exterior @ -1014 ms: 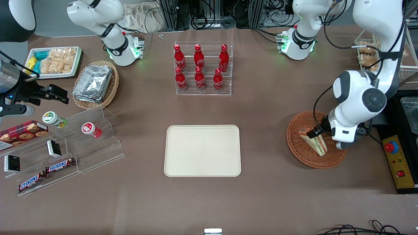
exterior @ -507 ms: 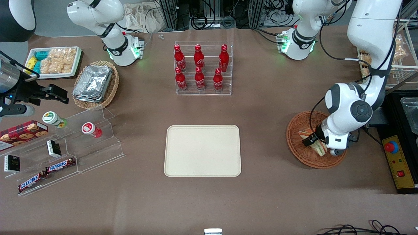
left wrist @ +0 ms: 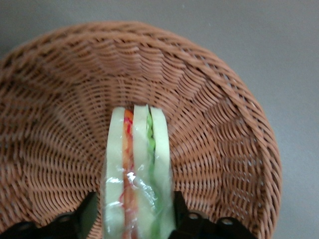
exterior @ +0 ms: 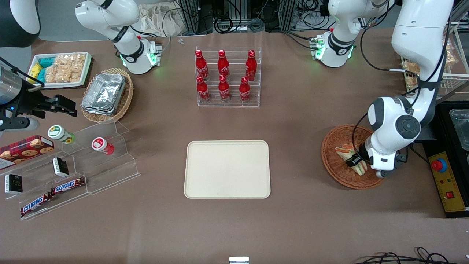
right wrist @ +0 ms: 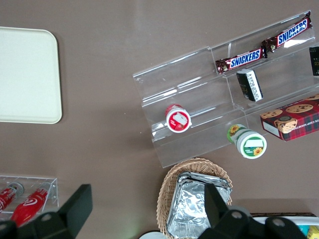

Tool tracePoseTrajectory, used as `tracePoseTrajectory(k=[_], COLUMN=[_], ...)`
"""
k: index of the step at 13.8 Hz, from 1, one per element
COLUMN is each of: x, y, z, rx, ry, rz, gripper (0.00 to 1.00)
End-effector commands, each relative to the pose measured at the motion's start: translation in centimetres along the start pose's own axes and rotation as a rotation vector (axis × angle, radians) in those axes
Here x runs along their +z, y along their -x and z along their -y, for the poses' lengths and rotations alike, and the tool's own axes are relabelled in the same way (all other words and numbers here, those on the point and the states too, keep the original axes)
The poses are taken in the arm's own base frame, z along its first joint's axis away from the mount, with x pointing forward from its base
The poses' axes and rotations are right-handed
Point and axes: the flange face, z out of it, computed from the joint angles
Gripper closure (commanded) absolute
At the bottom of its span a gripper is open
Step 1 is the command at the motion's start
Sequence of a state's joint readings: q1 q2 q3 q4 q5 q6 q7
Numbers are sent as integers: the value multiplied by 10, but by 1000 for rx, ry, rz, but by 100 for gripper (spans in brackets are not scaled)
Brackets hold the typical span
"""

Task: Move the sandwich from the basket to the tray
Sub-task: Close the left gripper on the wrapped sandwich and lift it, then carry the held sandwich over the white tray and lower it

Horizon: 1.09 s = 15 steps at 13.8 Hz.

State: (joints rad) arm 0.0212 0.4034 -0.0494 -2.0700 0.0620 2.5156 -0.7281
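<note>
The wrapped sandwich (exterior: 344, 150) lies in the round reddish-brown wicker basket (exterior: 331, 146), toward the working arm's end of the table. My left gripper (exterior: 354, 160) is down inside the basket, open, one black finger on each side of the sandwich. In the left wrist view the sandwich (left wrist: 139, 159) stands on edge between the fingers (left wrist: 179, 206); one finger touches the wrap and the other is a small gap away. The basket wall (left wrist: 224, 124) curves around them. The cream tray (exterior: 227, 169) lies bare at the table's middle, also seen in the right wrist view (right wrist: 25, 74).
A clear rack of red cola bottles (exterior: 227, 77) stands farther from the front camera than the tray. Toward the parked arm's end are an oval basket of foil containers (exterior: 106, 93), a white snack tray (exterior: 60, 69) and clear stepped shelves (exterior: 91, 161). A yellow control box (exterior: 449, 181) sits beside the basket.
The left arm has shifted over the basket and lowered, bringing the fingers from above the sandwich's edge to either side of it. The sandwich has not moved.
</note>
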Motion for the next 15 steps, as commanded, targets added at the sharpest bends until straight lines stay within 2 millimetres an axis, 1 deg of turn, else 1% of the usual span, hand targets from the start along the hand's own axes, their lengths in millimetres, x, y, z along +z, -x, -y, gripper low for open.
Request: tracePoseTrajectory(k=[1,3,4,5,6,7,8,10,11,12,14,15], x=[-6,-43,-73,-97,-123,-138,-149,-147,-143,-133,-101,-80], y=[-6,-10,-13,-11,3,19,47,108,134,161,204,217], z=[-1,-5,-18,-29,-54,-77,-110,-160,-181,-206,-251,-268], rx=[4,4,9,11,31,53,116,265,316,369,460,503], ry=[-7,1,14,13,20,23,38,59,70,91,132,141], rz=[-26,-45,-56,-47,-43,-33,-27,-17,-15,-11,-12,-28], gripper=[100,100,100,100,100,100,100,100,100,100,100,100])
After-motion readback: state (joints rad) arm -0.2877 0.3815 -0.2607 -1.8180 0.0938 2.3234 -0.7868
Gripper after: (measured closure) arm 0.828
